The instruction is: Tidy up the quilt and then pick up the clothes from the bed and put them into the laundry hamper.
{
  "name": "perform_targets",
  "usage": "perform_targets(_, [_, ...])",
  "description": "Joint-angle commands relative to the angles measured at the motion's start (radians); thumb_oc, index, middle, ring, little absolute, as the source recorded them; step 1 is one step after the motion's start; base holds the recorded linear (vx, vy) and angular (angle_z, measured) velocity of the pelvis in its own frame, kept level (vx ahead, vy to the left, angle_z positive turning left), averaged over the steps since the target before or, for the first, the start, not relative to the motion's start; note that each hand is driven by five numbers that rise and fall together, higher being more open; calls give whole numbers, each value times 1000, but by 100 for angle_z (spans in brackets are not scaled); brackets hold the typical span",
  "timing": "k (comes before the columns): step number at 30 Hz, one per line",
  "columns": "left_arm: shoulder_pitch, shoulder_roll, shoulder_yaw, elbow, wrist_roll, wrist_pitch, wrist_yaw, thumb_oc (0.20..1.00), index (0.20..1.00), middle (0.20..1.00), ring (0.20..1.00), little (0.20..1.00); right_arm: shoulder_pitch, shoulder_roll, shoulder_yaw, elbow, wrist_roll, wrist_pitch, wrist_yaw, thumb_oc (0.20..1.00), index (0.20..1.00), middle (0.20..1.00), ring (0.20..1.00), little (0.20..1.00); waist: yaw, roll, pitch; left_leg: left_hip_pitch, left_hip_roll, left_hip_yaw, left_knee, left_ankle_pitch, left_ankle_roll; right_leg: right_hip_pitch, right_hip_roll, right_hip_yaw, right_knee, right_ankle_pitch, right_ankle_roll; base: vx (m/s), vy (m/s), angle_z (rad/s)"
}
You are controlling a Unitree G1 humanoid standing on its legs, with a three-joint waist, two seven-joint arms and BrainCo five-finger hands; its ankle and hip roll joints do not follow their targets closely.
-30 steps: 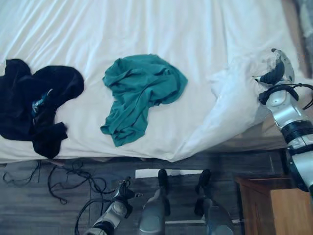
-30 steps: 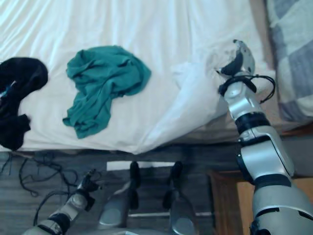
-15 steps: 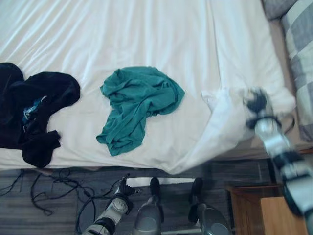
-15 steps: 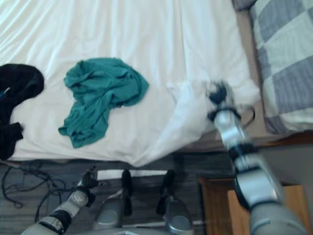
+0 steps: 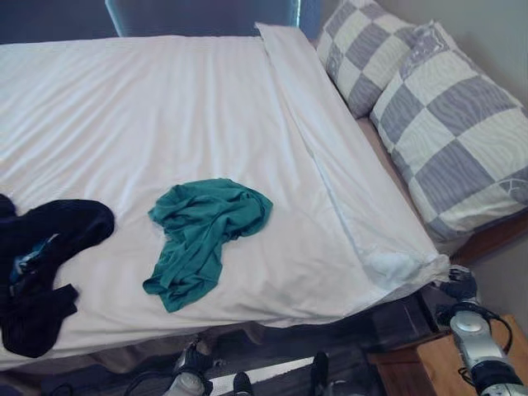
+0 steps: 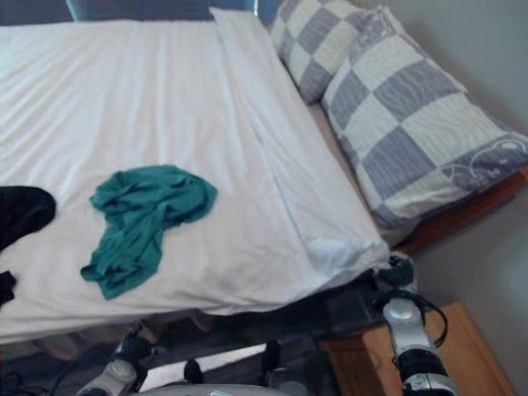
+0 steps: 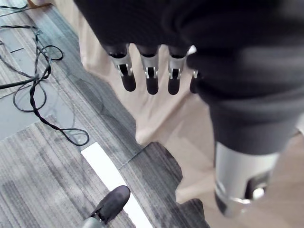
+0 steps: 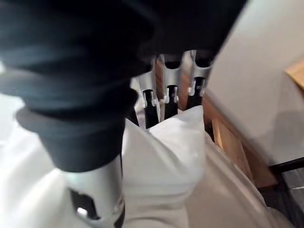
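quilt (image 5: 247,148) corner at open right hand (image 8: 156,102) fingers (image 8: 167,95).

bed (image 5: 487,239) | white quilt (image 5: 165,115) | green garment (image 5: 202,235) | dark clothes (image 5: 41,264) | checked pillows (image 5: 429,107)

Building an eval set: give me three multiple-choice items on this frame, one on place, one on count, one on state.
1. Where does the teal garment lie?
A. on the white quilt
B. on a pillow
C. on the floor

2. How many checked pillows show?
A. one
B. two
C. four

3. The left hand is:
A. curled round cloth
B. open, holding nothing
C. pinching a cable

Key: 1 A, it lies mid-bed beside the dark clothes; 2 B, two stand at the bed's head; 3 B, its fingers hang straight above the floor.
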State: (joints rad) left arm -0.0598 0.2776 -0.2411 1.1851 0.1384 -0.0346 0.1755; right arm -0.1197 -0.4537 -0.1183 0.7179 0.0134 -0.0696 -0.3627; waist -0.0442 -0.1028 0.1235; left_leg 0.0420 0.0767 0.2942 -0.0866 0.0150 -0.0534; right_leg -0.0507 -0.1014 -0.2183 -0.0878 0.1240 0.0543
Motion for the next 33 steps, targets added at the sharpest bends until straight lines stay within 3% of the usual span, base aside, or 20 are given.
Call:
perform_targets(1, [-49, -45, 3, 53, 9, 7, 30, 1000, 1000, 1000, 1000, 1000, 45, -143, -180, -168, -3, 88, -204, 1000, 1000, 1000, 1000, 1000, -40, 21, 49, 24, 34, 6, -1, -23, -11, 28, -60, 23, 6, 21, 96, 15, 34, -7])
perform_targets(2, [-47, -51, 3, 53, 9, 8, 30, 1000, 1000, 1000, 1000, 1000, 26, -156, -183, -219, -15, 72, -216, 200, 200, 200, 200, 200, -36, 25, 53, 27, 33, 3, -1, -29, -9, 30, -61, 26, 9, 16, 98, 6, 33, -9])
perform_targets(5, [-55, -52, 1, 50, 4, 2, 34, 1000, 1000, 1000, 1000, 1000, -21, -165, -173, -325, -31, 44, -233, 200, 200, 200, 200, 200, -30, 28, 70, 8, 30, -4, -1, -18, -6, 4, -64, 31, 22, 20, 95, -75, 1, -17])
perform_targets(6, [-73, -45, -10, 40, -5, -2, 38, 1000, 1000, 1000, 1000, 1000, -117, -177, -117, -408, -63, 27, -240, 200, 200, 200, 200, 200, -12, 37, 113, -22, 30, -15, -1, -2, -2, -38, -67, 40, 47, 17, 92, -114, -8, -18])
perform_targets(12, [-104, -17, -20, 19, -33, -9, 59, 1000, 1000, 1000, 1000, 1000, -314, -147, -7, -439, -60, -6, -268, 200, 200, 200, 200, 200, 30, 69, 172, -115, 17, -40, -1, 47, -1, -119, -80, 28, 71, 17, 85, -75, -50, 7])
perform_targets(18, [-109, -16, -32, 9, -56, -14, 73, 1000, 1000, 1000, 1000, 1000, -407, -63, 119, -227, 20, -8, -228, 200, 200, 200, 200, 200, 59, 111, 207, -163, 17, -41, -1, 64, -6, -162, -86, 15, 70, 25, 83, -25, -25, 15])
perform_targets(22, [-122, -37, -57, 1, -63, -14, 84, 1000, 1000, 1000, 1000, 1000, -379, 16, 153, 110, 98, 15, -191, 200, 200, 200, 200, 200, 59, 132, 252, -183, 24, -33, 12, 67, -8, -195, -84, 17, 103, 12, 78, -44, 5, 1])
perform_targets(28, [-144, -53, -59, 3, -73, -2, 123, 1000, 1000, 1000, 1000, 1000, -218, 138, 81, 352, 244, 15, -153, 200, 200, 200, 200, 200, 36, 113, 265, -197, 33, -33, 77, 36, -6, -199, -86, 13, 134, -4, 72, -30, 4, 4])
perform_targets(30, [-140, -51, -51, 22, -61, 4, 132, 1000, 1000, 1000, 1000, 1000, -73, 203, 94, 463, 232, 39, -86, 200, 200, 200, 200, 200, 15, 84, 253, -160, 33, -27, 73, 16, -4, -160, -81, 7, 124, -7, 77, 48, 64, 2])
perform_targets(33, [-134, -46, -49, 39, -44, 6, 126, 1000, 1000, 1000, 1000, 1000, 11, 233, 114, 540, 189, 63, -38, 200, 200, 200, 200, 200, 3, 65, 228, -109, 27, -20, 42, 16, -1, -119, -80, 4, 101, 1, 83, 76, 80, 9])
